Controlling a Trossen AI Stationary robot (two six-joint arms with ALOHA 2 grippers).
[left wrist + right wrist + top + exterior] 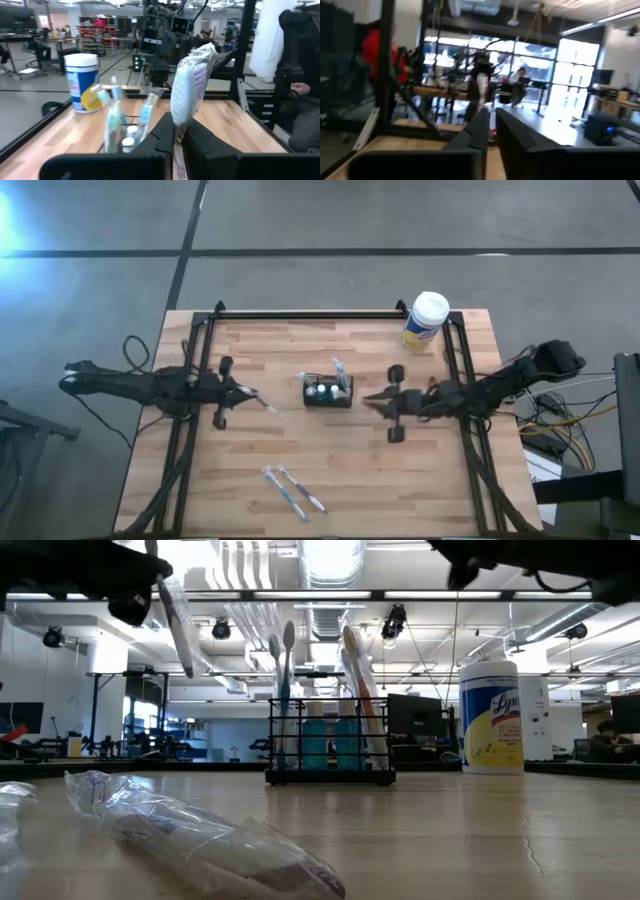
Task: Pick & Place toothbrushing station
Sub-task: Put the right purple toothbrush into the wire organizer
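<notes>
Left end effector (243, 393) clamps wrapped toothbrush (264, 403), lengthwise toward basket (328, 392); right end effector (372, 400) closed, empty.

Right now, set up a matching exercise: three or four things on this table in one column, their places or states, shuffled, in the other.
Things:
1. small black wire-mesh basket
2. white-lidded yellow-labelled canister
3. two plastic-wrapped toothbrushes
4. wrapped toothbrush

Places or states:
A. lying flat near the table's front edge
B. clamped in the left gripper
C. standing at the table's far right corner
D. mid-table, holding upright brushes and tubes

Pairs: 1-D, 2-C, 3-A, 4-B
</notes>
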